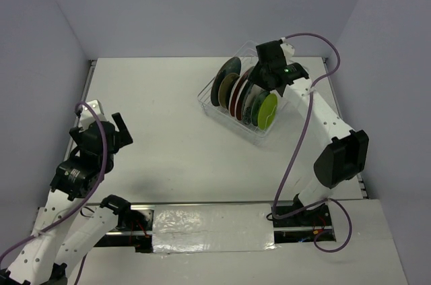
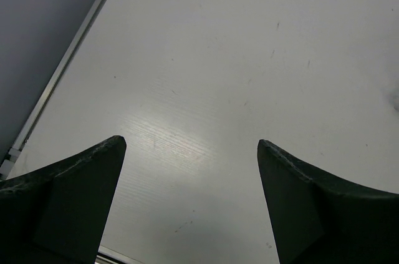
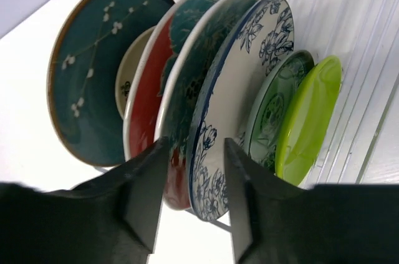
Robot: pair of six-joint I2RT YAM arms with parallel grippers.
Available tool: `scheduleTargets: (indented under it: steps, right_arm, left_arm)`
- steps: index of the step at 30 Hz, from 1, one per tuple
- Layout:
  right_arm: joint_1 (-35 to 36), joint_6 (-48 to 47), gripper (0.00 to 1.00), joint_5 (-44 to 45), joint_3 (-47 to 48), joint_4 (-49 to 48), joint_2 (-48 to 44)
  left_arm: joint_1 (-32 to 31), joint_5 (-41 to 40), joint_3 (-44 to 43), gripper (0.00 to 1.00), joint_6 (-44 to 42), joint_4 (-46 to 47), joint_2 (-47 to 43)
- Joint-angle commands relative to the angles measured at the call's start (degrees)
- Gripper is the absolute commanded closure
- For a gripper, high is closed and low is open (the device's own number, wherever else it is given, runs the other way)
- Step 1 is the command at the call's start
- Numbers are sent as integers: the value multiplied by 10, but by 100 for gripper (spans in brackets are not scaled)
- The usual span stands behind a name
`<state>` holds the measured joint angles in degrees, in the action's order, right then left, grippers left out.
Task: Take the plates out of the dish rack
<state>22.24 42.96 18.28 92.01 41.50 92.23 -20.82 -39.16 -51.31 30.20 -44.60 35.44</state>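
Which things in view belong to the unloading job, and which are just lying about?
Job: plates; dish rack; right gripper, straddling plate rims.
Not part: left gripper, open over the table; purple cables; foil strip.

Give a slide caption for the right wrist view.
Right gripper straddling the rim of the blue-flowered plate, one of a row of upright plates.

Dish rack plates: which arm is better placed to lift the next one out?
Right. The right gripper is at the dish rack, jaws either side of the plates; the left gripper hangs open over bare table, far away.
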Motion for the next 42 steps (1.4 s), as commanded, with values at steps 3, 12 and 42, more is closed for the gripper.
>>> scheduleTargets:
  steps: [3,12,42]
  right_arm:
    - [7,20,58,34,2,-25,1]
    - [7,40,60,23,-24,-51,35]
    - [9,51,100,-27,18,-65,-134]
  left_arm:
    - [0,4,1,1,-6,31,-3]
    - [0,7,2,0,-7,33,-3]
    - [0,7,1,1,-5,29,-2]
